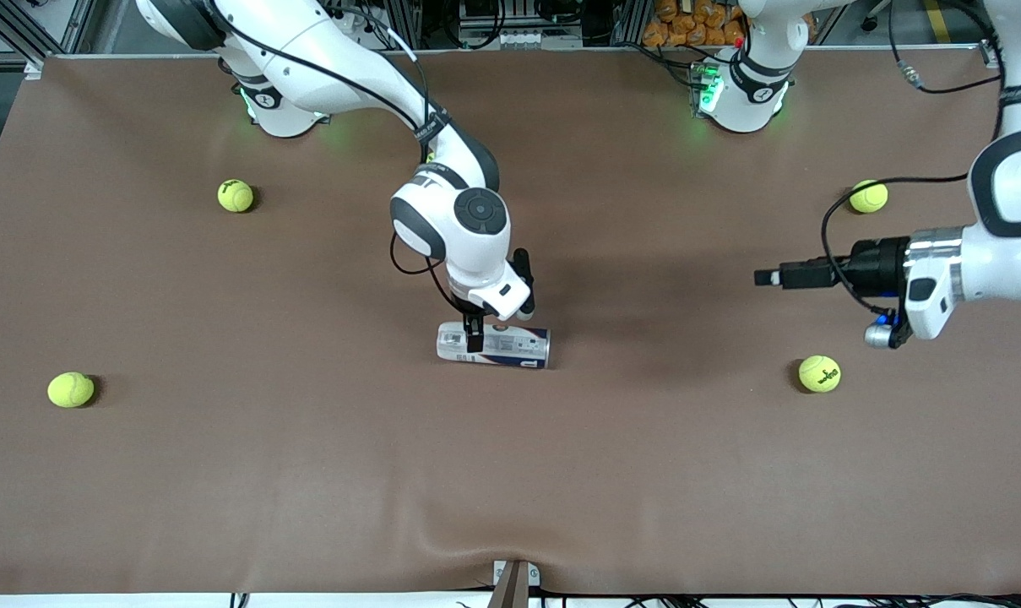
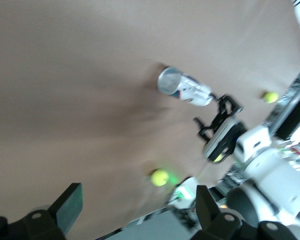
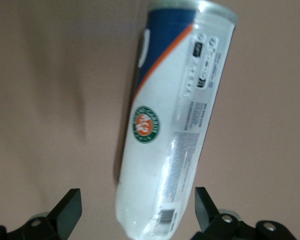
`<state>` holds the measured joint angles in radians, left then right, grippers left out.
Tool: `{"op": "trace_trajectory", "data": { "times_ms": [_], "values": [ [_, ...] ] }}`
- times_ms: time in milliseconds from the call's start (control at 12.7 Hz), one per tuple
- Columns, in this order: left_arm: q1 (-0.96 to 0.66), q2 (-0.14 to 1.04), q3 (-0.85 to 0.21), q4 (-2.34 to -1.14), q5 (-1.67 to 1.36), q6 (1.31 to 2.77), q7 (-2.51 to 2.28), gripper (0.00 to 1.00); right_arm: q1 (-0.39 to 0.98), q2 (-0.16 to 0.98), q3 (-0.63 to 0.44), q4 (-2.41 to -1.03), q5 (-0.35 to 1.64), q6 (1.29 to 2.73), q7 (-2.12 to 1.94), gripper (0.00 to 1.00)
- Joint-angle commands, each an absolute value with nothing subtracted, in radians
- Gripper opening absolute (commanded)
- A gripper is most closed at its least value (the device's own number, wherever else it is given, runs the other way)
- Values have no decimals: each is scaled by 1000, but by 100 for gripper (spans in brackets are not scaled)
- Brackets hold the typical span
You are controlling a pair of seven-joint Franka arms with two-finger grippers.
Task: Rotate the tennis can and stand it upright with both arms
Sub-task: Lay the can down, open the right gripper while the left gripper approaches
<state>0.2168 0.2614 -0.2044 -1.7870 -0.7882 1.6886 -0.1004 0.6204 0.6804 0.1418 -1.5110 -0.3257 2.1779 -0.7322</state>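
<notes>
Brown table, metal framing along its edge

White jointed arms, black joint bands, black cables, green base lights

The right arm reaches from its base out over the middle of the table, wrist bent down — its gripper points straight at the tabletop, fingers spread wide apart. The left arm moves over its own end of the table, forearm level, its gripper aimed sideways toward the middle — fingers spread apart too.
</notes>
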Motion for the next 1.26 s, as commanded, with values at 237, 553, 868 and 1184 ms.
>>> {"op": "trace_trajectory", "data": {
  "times_ms": [237, 553, 868, 1184],
  "values": [
    [204, 396, -216, -1816, -1078, 1747, 53, 100, 421, 551, 141, -1508, -149, 2089, -626, 100],
    [209, 480, -216, -1842, -1216, 1743, 266, 100, 296, 512, 138, -1505, -158, 2094, -265, 100],
    [207, 569, -250, -1853, -1398, 1740, 440, 100, 155, 512, 143, -1500, -128, 2160, -92, 100],
    [201, 584, -252, -1855, -1422, 1741, 480, 100, 77, 496, 143, -1488, -103, 2161, 64, 100]
  ]
}}
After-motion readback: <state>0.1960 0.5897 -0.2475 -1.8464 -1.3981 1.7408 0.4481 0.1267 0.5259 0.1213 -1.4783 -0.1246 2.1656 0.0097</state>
